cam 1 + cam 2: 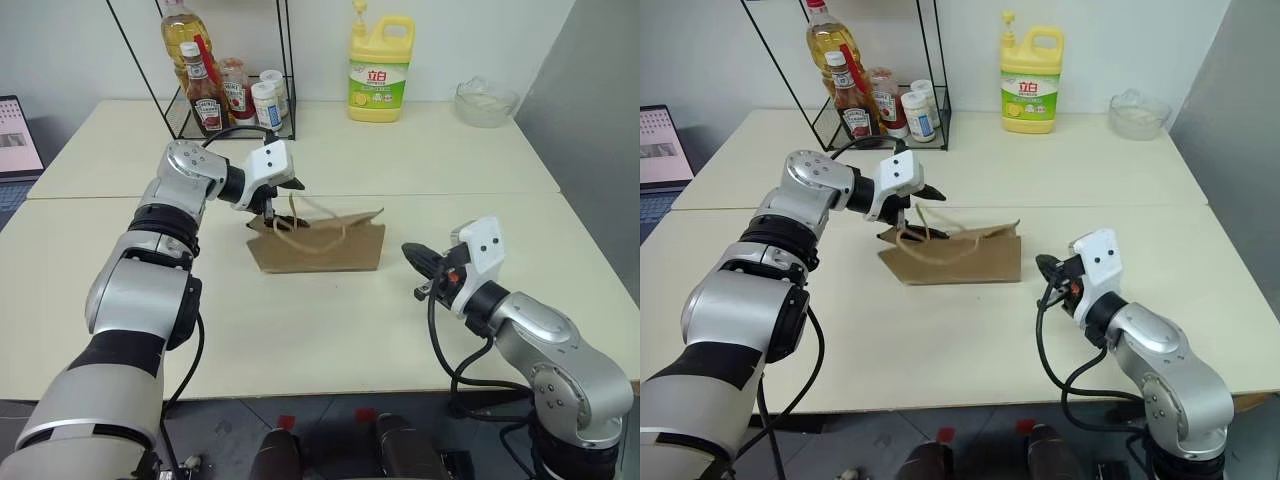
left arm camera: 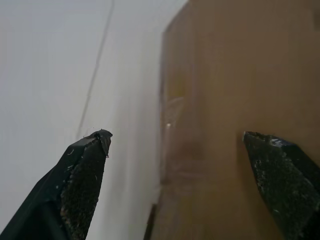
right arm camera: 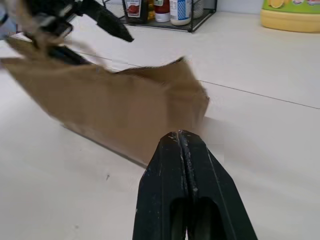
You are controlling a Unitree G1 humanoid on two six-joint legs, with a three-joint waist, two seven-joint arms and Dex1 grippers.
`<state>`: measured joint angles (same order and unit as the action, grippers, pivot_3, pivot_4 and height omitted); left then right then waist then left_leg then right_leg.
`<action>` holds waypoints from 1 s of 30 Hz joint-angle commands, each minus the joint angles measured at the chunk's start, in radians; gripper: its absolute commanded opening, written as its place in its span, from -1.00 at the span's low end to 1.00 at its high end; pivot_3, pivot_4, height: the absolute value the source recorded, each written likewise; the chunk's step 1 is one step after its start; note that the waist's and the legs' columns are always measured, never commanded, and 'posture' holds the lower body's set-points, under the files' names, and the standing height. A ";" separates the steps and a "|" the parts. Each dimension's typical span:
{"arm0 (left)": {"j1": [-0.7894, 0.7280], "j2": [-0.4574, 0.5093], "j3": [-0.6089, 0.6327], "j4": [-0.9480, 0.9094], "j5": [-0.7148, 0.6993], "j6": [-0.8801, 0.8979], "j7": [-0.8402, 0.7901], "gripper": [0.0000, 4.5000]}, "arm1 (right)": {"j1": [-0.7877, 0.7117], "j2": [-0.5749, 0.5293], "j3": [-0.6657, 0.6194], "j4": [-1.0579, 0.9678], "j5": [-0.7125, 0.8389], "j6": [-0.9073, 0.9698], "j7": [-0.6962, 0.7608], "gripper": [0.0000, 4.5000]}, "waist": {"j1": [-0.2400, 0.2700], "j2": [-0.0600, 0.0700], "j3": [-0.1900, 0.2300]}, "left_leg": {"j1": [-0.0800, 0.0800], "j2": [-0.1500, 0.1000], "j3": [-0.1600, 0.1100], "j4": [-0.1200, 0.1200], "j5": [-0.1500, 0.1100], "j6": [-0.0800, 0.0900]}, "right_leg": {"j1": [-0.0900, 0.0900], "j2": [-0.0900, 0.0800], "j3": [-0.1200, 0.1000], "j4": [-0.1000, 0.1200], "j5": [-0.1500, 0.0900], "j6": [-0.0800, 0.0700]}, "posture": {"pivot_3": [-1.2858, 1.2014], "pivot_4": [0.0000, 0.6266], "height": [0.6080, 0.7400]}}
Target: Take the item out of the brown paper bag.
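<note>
- One brown paper bag (image 1: 318, 247) stands upright at frame centre, long axis left-right.
- Left gripper (image 1: 284, 196), fingers wide apart, over bag's left end, holding nothing.
- Right gripper (image 1: 418, 256), fingers pressed together, empty, right of bag.

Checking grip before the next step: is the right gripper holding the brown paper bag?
No, the right gripper is shut on nothing, its fingers pressed together short of the brown paper bag.

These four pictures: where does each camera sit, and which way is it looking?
Left eye, right eye: on the head, looking down over both arms at the brown paper bag on the table.
Left wrist: on the left arm, between the open left pincer, at the bag's edge.
Right wrist: behind the shut right pincer, facing the bag.
All views share the bag.
</note>
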<state>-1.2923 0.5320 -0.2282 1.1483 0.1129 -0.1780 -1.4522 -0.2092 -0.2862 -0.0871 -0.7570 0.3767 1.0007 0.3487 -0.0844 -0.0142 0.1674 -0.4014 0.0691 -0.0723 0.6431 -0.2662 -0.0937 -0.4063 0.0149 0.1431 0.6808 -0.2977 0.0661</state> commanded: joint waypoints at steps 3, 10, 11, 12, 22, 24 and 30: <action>0.129 0.035 0.004 -0.311 -0.062 0.103 -0.134 1.00 | 0.020 -0.028 -0.016 0.059 -0.002 -0.102 0.010 -0.98 | -0.001 0.000 0.000 | 0.000 0.000 0.000 0.000 0.000 0.000 | 0.000 0.000 0.000 0.000 0.000 0.000 | 0.03 -0.52 1.00; 0.370 0.107 0.000 -0.813 -0.126 0.317 -0.157 1.00 | 0.056 -0.042 -0.003 0.110 -0.008 -0.177 0.008 -0.98 | -0.002 0.000 0.000 | 0.000 0.000 -0.001 0.001 0.000 0.000 | 0.001 0.000 0.000 0.001 0.000 0.000 | 0.03 -0.52 1.00; 0.391 0.117 0.003 -0.864 -0.134 0.334 -0.153 1.00 | 0.059 -0.045 -0.002 0.114 -0.008 -0.182 0.006 -0.98 | -0.001 0.000 0.000 | 0.000 0.000 -0.001 0.001 0.000 0.000 | 0.001 0.000 0.000 0.001 0.000 0.000 | 0.03 -0.52 1.00; 0.405 0.125 0.005 -0.899 -0.138 0.340 -0.147 1.00 | 0.061 -0.047 0.000 0.117 -0.007 -0.187 0.005 -0.98 | 0.000 0.000 0.000 | 0.000 0.000 -0.001 0.001 0.000 0.000 | 0.001 0.000 0.000 0.001 0.000 0.000 | 0.03 -0.52 1.00; 0.421 0.263 0.008 -1.045 -0.286 0.109 -0.160 1.00 | 0.122 -0.167 0.020 0.094 0.022 -0.223 0.105 -0.98 | 0.001 0.000 0.000 | 0.000 0.000 -0.001 0.001 0.000 0.000 | 0.001 0.000 0.000 0.000 0.000 0.000 | 0.03 -0.52 1.00; 0.456 0.318 -0.023 -1.102 -0.355 0.078 -0.162 1.00 | 0.138 -0.215 0.027 0.089 0.026 -0.238 0.154 -0.98 | -0.001 0.000 0.000 | 0.001 0.000 -0.001 0.001 0.000 0.000 | 0.001 0.000 0.000 0.000 0.000 0.000 | 0.03 -0.52 1.00; 0.585 0.369 -0.075 -1.172 -0.405 -0.040 -0.162 1.00 | 0.164 -0.330 0.049 0.105 0.023 -0.297 0.273 -0.98 | 0.002 0.000 0.000 | 0.001 0.000 -0.001 0.002 0.000 0.000 | 0.002 0.000 0.000 0.000 -0.001 0.001 | 0.03 -0.52 1.00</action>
<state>-0.7170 0.8992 -0.3035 0.0064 -0.2754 -0.1739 -1.6081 -0.0460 -0.6004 -0.0328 -0.6249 0.3789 0.7324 0.5929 -0.0822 -0.0141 0.1675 -0.4003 0.0692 -0.0737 0.6453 -0.2660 -0.0933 -0.4041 0.0150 0.1435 0.6810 -0.2991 0.0672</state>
